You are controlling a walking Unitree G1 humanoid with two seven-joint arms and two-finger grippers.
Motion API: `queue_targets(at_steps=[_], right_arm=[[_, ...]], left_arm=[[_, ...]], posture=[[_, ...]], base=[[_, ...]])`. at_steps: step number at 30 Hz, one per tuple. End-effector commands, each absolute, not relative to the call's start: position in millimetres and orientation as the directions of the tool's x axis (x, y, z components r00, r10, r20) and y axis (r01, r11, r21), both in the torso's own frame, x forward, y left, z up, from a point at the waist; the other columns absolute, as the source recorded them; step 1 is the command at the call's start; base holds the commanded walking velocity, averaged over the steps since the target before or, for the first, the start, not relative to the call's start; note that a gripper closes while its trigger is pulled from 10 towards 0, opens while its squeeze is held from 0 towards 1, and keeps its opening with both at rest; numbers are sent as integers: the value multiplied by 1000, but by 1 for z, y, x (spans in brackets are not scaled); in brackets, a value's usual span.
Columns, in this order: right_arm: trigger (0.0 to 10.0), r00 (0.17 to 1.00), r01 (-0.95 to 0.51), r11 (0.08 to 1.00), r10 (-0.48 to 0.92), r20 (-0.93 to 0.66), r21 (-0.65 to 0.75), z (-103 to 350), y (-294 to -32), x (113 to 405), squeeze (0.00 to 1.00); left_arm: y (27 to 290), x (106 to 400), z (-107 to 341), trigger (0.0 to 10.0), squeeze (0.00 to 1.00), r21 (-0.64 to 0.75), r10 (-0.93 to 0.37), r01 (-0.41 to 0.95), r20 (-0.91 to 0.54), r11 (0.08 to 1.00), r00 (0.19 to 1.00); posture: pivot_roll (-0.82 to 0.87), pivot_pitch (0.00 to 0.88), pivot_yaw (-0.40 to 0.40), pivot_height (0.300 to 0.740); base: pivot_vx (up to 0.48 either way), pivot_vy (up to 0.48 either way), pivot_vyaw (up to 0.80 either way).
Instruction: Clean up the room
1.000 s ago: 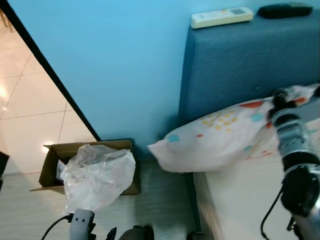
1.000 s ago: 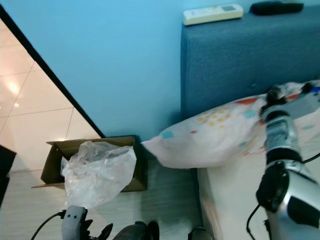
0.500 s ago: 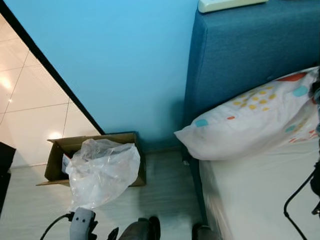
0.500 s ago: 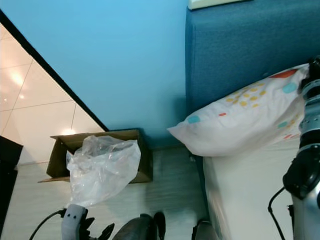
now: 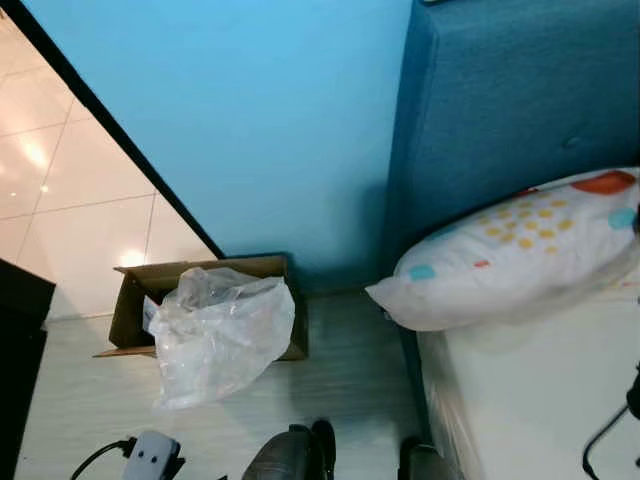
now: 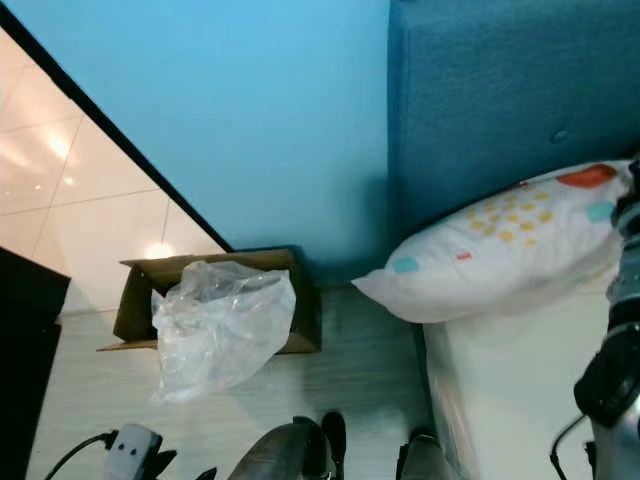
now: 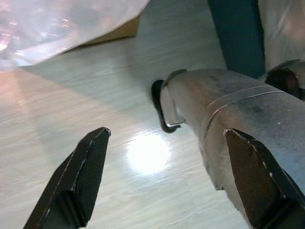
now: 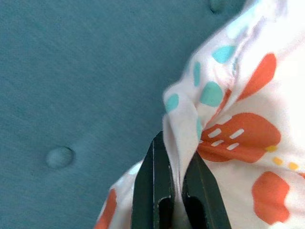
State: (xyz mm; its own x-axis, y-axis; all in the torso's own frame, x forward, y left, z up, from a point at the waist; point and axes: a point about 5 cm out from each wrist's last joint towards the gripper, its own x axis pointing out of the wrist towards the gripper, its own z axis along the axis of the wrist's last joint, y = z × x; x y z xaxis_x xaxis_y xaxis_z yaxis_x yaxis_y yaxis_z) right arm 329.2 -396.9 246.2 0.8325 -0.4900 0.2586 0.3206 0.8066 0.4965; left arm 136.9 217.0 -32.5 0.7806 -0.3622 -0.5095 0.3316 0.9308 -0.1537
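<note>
Right gripper (image 8: 174, 191) pinched tight on pillow (image 5: 520, 255) fabric fold, far right, against blue headboard (image 5: 520, 110), on mattress (image 6: 500, 400). Left gripper (image 7: 167, 176) low near-left, fingers spread wide, empty, over floor (image 7: 119, 157).

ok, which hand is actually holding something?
The right hand: its fingers pinch a fold of the pillow by the headboard. The left hand is open over bare floor.

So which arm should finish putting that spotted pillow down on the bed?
The right one, probably. Its gripper is already shut on a fold of the pillow, beside the blue headboard. The left gripper hangs open, low over the floor near the plastic bag.
</note>
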Motion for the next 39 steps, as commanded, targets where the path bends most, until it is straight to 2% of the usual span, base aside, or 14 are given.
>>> queue_targets(at_steps=[1,12,15,16,17,18,21,22,23,24,25,28,29,39], right_arm=[[10000,822,368,807,-514,244,462,241,-404,322,0],[10000,760,559,783,-615,208,274,239,-434,294,0],[10000,678,705,696,-718,157,138,235,-449,277,0],[10000,678,705,696,-718,157,138,235,-449,277,0],[10000,623,771,634,-770,141,57,233,-458,267,0],[10000,567,821,572,-813,131,-2,232,-466,257,122],[10000,534,844,535,-836,128,-33,231,-471,250,122],[10000,499,867,493,-861,103,-76,228,-475,244,239],[10000,499,867,493,-861,103,-76,228,-475,244,239],[10000,447,892,438,-892,69,-112,221,-481,235,294],[10000,409,906,400,-912,39,-140,215,-485,227,698],[10000,375,916,368,-927,14,-162,210,-488,220,698],[10000,395,905,394,-918,-24,-159,203,-486,221,1000],[10000,420,870,447,-893,-164,-208,182,-482,221,1000]], left_arm=[[227,125,-34,10000,0,-160,-349,314,-551,936,758],[226,134,-24,10000,0,-171,-361,322,-547,931,755],[221,137,-25,10000,0,-180,-370,326,-545,928,752],[221,137,-25,10000,0,-180,-370,326,-545,928,752],[219,139,-26,10000,0,-185,-374,327,-543,927,752],[216,142,-27,10000,0,-190,-377,327,-542,926,751],[215,143,-28,10000,0,-193,-379,327,-541,925,751],[213,146,-28,10000,0,-197,-379,325,-541,925,751],[213,146,-28,10000,0,-197,-379,325,-541,925,751],[211,149,-29,10000,0,-201,-379,323,-539,925,752],[209,151,-30,10000,0,-204,-378,319,-537,925,754],[208,154,-31,10000,0,-207,-377,316,-535,926,756],[204,160,-32,10000,0,-209,-382,320,-529,924,758],[195,172,-37,10000,0,-222,-371,298,-515,928,772]], posture=[[262,400,223,724],[248,395,237,724],[236,385,234,724],[236,385,234,724],[226,371,228,724],[216,362,224,724],[216,362,224,724],[205,348,218,724],[205,348,218,724],[195,334,213,724],[192,328,212,724],[192,328,212,724],[174,304,198,724],[135,258,154,724]], base=[[0,0,0],[0,0,0],[0,0,0],[0,0,0],[0,0,0],[0,0,0],[0,0,0],[0,0,0],[0,0,0],[0,0,0],[0,0,0],[0,0,0],[0,0,0],[0,0,0]])
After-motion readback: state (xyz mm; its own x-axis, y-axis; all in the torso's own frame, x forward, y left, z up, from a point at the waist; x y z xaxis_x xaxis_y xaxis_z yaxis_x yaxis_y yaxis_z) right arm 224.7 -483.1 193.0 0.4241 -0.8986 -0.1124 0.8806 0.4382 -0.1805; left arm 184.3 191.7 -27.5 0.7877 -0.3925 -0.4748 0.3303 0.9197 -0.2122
